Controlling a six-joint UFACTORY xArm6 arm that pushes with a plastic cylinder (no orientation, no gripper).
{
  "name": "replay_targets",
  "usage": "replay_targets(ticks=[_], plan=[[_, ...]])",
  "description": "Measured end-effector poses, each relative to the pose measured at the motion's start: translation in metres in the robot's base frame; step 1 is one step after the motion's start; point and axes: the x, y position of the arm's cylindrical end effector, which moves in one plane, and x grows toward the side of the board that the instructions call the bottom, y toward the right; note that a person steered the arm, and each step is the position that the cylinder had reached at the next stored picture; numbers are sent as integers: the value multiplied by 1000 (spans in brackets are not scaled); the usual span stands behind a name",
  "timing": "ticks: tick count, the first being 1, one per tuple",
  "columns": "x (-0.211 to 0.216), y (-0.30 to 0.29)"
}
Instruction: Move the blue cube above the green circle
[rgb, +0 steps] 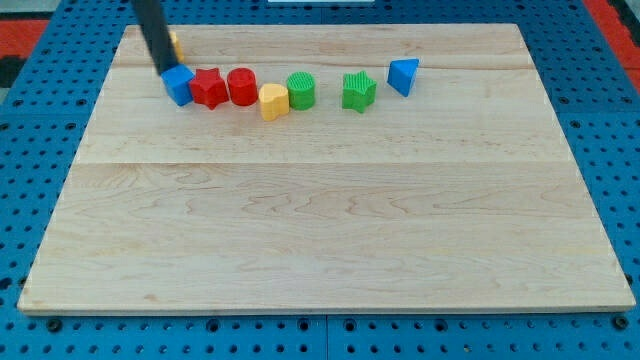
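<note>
The blue cube (179, 85) sits near the view's top left on the wooden board (320, 220), touching the red star (209, 88) on its right. My tip (165, 70) rests against the cube's upper left corner. The green circle (301, 90) stands farther to the view's right in the same row, beyond the red cylinder (241, 86) and the yellow heart (273, 101).
A green star (358, 91) and a blue triangle (403, 76) continue the row to the view's right. A yellow block (175, 43) peeks out behind the rod near the board's top edge. Blue pegboard (40, 120) surrounds the board.
</note>
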Motion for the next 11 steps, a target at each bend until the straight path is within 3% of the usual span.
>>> replay_targets(ticks=[1,2,4,5,7,9,11], plan=[[-3,-51],[41,-71],[40,18],[-35,27],[-35,70],[-66,57],[-58,141]])
